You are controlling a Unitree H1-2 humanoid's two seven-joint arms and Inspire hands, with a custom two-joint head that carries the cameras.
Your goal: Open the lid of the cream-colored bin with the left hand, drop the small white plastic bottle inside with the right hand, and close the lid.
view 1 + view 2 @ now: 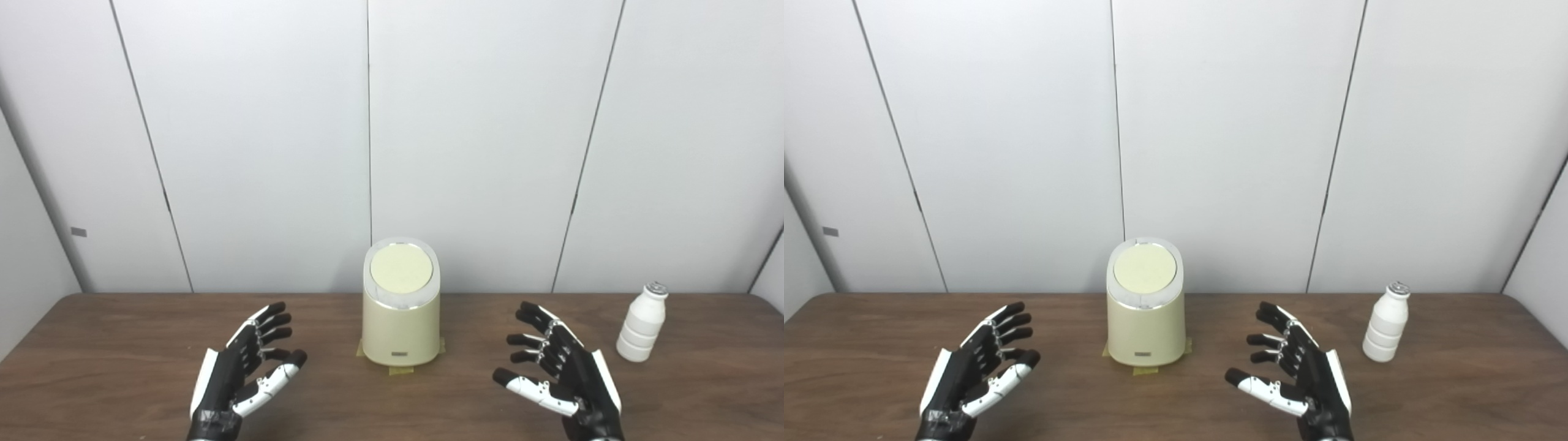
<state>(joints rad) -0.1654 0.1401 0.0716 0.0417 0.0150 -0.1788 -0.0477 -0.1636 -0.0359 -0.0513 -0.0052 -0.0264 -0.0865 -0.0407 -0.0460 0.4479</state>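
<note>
The left hand [245,367] is hovering over the wooden worktop [122,343], palm turned inward, its fingers [272,321] spread apart and holding nothing. Just to the right of those fingers, and a little farther back, the cream-colored bin [401,324] is standing upright on tabs of yellowish tape [401,369], with its round lid [401,269] lying flat and closed inside a pale rim. The right hand [560,373] is waiting on the bin's other side, also empty, its fingers [530,318] splayed and pointing toward the back wall. Beyond those fingers to the right, well apart from the bin, the small white plastic bottle [642,331] is standing upright with its silvery cap on.

Nothing of the task looks begun yet, so opening the lid is the step in hand. It would probably go best with the left fingers coming in over the rim from the bin's left side and working the lid from above, pressing straight down rather than sideways, since the tape suggests the bin shifts easily. How the lid releases cannot be told from here. The right hand should be staying clear of the lid's path while lining up on the bottle.
</note>
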